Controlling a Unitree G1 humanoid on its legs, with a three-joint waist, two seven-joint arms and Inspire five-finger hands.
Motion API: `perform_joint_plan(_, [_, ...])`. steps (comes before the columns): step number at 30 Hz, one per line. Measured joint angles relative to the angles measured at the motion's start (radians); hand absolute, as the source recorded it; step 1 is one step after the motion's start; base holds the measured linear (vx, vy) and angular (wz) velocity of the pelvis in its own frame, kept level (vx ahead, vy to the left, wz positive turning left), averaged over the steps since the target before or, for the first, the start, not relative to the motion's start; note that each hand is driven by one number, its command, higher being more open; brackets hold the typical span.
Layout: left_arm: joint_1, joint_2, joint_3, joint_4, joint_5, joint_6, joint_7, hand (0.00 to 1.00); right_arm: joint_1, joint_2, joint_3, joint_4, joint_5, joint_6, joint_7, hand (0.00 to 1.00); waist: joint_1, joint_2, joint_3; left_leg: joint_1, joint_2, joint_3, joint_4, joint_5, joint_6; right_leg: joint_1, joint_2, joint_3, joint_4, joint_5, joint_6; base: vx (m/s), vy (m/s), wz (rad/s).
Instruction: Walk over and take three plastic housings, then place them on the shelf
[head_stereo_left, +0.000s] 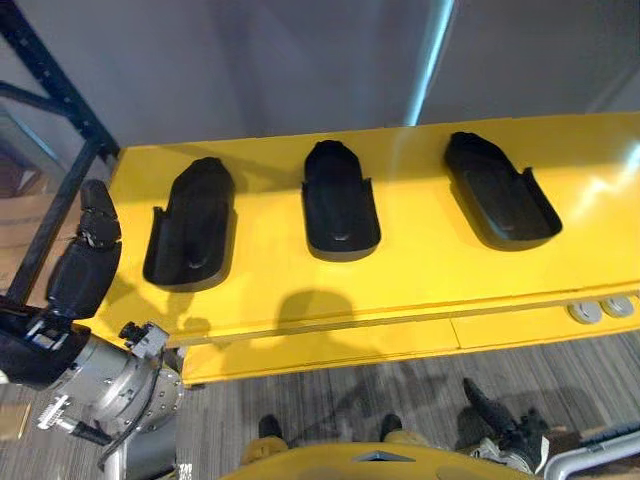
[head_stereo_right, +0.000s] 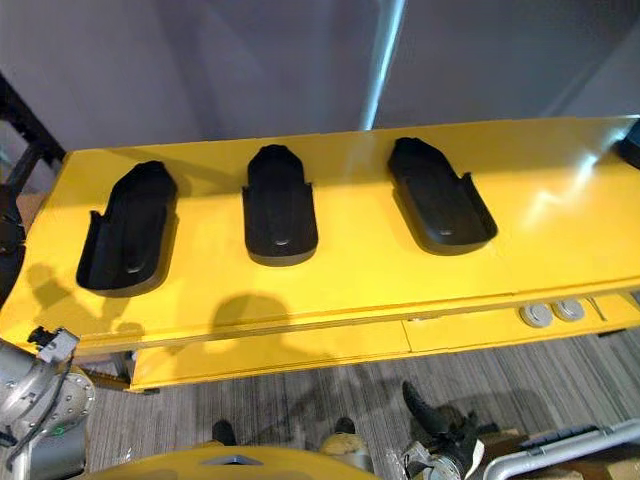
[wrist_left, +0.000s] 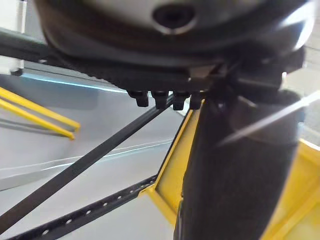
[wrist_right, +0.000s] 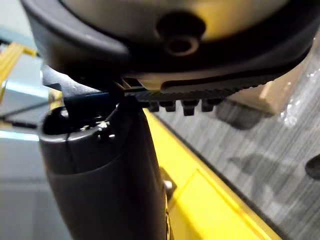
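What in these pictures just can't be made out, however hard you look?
- Yellow shelf: right end cut off by the edge of both eye views.
- Two round grey discs on the shelf's front ledge: too small in the eye views to identify.
- Right robot hand: low in the eye views, dark against the floor; its pose is unclear.
- Left plastic housing: inside too dark in the eye views for detail.

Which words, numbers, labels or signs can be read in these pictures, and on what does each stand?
None can be read.
The left housing, middle housing and right housing are plain black.
The yellow shelf bears no print.
The two grey discs at its front are too small to tell.
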Motion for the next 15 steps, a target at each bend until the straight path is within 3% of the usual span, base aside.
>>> perform_joint_plan(5, [-0.007, 0.029, 0.149, -0.09, -0.004, -0.001, 0.038, 1.0, -0.052, -0.049, 0.028, 0.081, -0.056, 0.016, 0.004, 1.0, 0.041, 0.013, 0.007, -0.022, -0.006, -0.063, 0.001, 0.016, 0.0, 0.012, -0.009, -0.065, 0.027, -0.026, 0.001, 0.02, -0.007, 0.41])
perform_joint_plan(10, [0.021, 0.027, 0.307, -0.07, -0.014, 0.046, 0.167, 1.0, -0.087, -0.081, 0.035, 0.125, -0.047, 0.089, 0.008, 1.0, 0.077, 0.02, 0.009, -0.026, -0.013, -0.114, 0.001, 0.022, 0.003, 0.03, -0.019, -0.119, 0.062, -0.059, 0.005, 0.01, -0.015, 0.3])
perform_joint_plan(13, [0.033, 0.027, 0.446, 0.154, -0.14, 0.063, 0.172, 1.0, -0.091, -0.098, 0.034, 0.145, -0.039, 0.13, 0.028, 1.0, 0.094, 0.027, 0.005, -0.026, -0.018, -0.125, 0.001, 0.021, 0.004, 0.038, -0.023, -0.133, 0.068, -0.069, 0.01, 0.01, -0.015, 0.14])
perform_joint_plan(15, [0.037, 0.031, 0.453, 0.372, -0.316, 0.065, 0.065, 1.0, -0.091, -0.109, 0.035, 0.164, -0.016, 0.15, 0.042, 1.0, 0.1, 0.039, -0.002, -0.024, -0.019, -0.124, 0.001, 0.019, 0.006, 0.038, -0.025, -0.133, 0.072, -0.072, 0.011, 0.0, 0.0, 0.0])
